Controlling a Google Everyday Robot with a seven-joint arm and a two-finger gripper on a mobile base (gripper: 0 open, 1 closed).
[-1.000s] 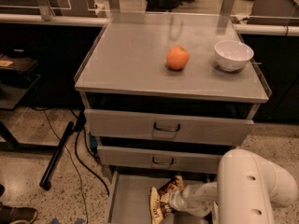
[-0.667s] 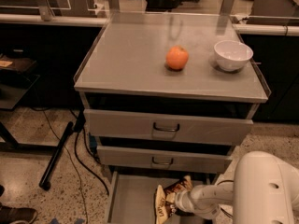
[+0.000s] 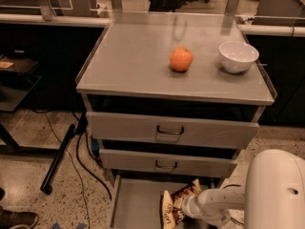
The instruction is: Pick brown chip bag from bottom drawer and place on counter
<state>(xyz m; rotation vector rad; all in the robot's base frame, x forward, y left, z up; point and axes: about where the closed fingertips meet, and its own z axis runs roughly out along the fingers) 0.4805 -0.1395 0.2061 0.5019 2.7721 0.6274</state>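
Lift stage of the pick-and-place task. The bottom drawer is standing pulled out below the two upper drawers, and the brown chip bag is being lifted inside it, toward the right of the tray, with its cream panel facing left and its dark upper edge lying just under the front of the drawer above. The white arm is extending from the robot body at lower right across the drawer, and the gripper is sitting at the bag's right side, touching or overlapping it. The pincer is gripping the bag.

The counter is carrying an orange near its centre and a white bowl to the right; its left half is lying bare.

The bag is already being lifted, so the step in hand is judged to be raising it out of the drawer. The next move is calling for a firm hold on crinkly, yielding foil, then a withdrawal outward that is clearing the overhanging drawer fronts before any further rise toward the counter.
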